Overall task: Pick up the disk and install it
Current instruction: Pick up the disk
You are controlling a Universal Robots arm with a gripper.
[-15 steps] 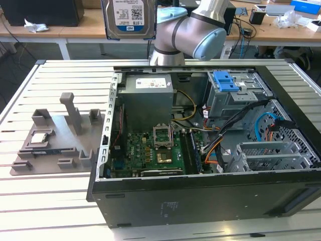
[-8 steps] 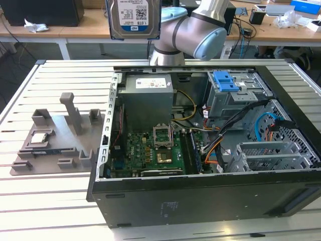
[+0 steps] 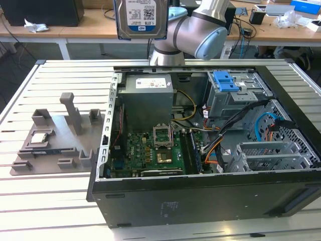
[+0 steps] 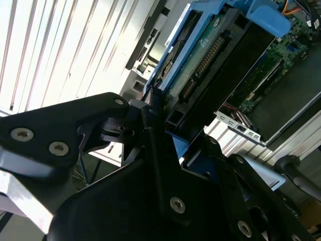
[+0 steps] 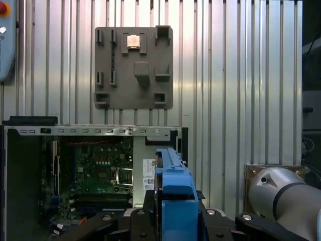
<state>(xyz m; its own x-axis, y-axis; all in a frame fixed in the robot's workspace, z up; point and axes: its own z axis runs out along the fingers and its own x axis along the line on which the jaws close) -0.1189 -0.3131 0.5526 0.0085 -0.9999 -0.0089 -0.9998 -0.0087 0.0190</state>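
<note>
At the exterior view's top centre, the gripper [image 4: 150,114] clamps the disk [image 3: 140,19] above the case [image 3: 200,196]; carrying it well likely needs a firm, level hold.

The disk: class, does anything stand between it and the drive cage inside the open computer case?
Nothing visible does. The gripper holds the disk in the air above the computer case, and only open space lies between it and the drive cage. A black cable bundle runs beside the cage.
</note>
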